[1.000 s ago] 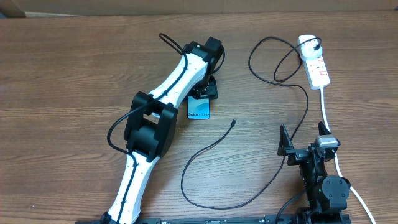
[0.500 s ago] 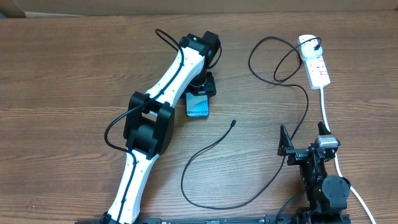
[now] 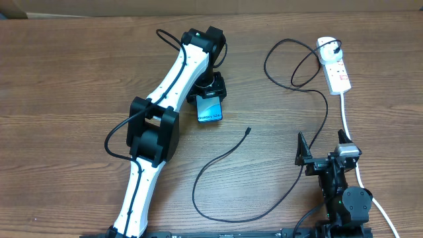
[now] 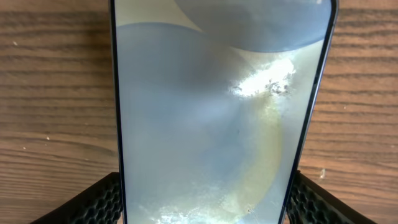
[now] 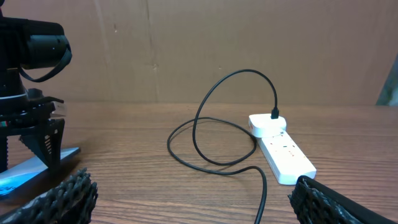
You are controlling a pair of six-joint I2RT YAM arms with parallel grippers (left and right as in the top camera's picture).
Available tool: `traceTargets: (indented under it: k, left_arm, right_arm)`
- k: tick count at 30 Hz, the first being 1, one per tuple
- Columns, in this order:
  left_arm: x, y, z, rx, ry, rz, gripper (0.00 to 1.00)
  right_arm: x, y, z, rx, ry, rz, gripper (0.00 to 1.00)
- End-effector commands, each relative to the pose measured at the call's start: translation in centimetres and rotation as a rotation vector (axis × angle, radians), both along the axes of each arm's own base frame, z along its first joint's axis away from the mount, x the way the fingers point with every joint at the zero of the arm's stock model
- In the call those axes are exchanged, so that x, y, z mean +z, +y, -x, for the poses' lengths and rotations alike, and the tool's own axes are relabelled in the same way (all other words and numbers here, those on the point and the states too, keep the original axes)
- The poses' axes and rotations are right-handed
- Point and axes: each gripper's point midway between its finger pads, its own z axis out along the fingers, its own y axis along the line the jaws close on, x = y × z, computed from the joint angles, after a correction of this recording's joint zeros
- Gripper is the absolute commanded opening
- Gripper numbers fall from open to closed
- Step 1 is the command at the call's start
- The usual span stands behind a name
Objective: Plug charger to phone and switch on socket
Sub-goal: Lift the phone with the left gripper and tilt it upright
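The left end effector (image 3: 210, 98) clamps the phone (image 3: 210, 112) by its long edges mid-way across the desk (image 3: 66, 79), at 10 o'clock from the loose charger tip (image 3: 247, 131). The right end effector (image 3: 322, 153) gapes empty at 3 o'clock, and the socket (image 3: 336, 69) lies at 2 o'clock.

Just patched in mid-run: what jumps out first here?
The left gripper, mid-table, clamps the phone by its long edges. Right of it, the charger lies unconnected, its connector tip on the table, other end plugged into the white socket at the far-right corner.
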Motion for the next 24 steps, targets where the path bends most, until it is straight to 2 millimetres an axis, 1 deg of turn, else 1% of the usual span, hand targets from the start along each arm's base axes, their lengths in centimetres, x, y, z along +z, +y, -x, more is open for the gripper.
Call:
traceTargets:
  k: [1, 7, 11, 14, 17, 18, 20, 24]
  left_arm:
    - [1.4, -1.2, -0.4, 0.017, 0.004, 0.086, 0.71]
    - [4.0, -2.6, -0.8, 0.052, 0.037, 0.274, 0.7]
    - [6.1, -4.0, -1.1, 0.089, 0.083, 0.467, 0.7]
    - [7.8, -4.6, -1.3, 0.126, 0.131, 0.616, 0.7]
    - [9.6, -4.6, -1.6, 0.164, 0.172, 0.75, 0.69]
    - [10.4, -4.7, -1.8, 0.179, 0.189, 0.812, 0.68]
    - [11.6, -4.6, -2.1, 0.197, 0.207, 0.889, 0.66]
    - [14.3, -3.8, -3.0, 0.24, 0.243, 1.061, 0.68]
  right_arm:
    - [-0.2, 0.0, 0.0, -0.003, -0.005, 0.004, 1.0]
    - [-0.2, 0.0, 0.0, -0.003, -0.005, 0.004, 1.0]
    - [-0.2, 0.0, 0.0, -0.003, -0.005, 0.004, 1.0]
    - [-0.2, 0.0, 0.0, -0.003, -0.005, 0.004, 1.0]
    - [-0.2, 0.0, 0.0, -0.003, -0.005, 0.004, 1.0]
    - [-0.2, 0.0, 0.0, -0.003, -0.005, 0.004, 1.0]
    - [-0.2, 0.0, 0.0, -0.003, -0.005, 0.004, 1.0]
    - [-0.2, 0.0, 0.0, -0.003, -0.005, 0.004, 1.0]
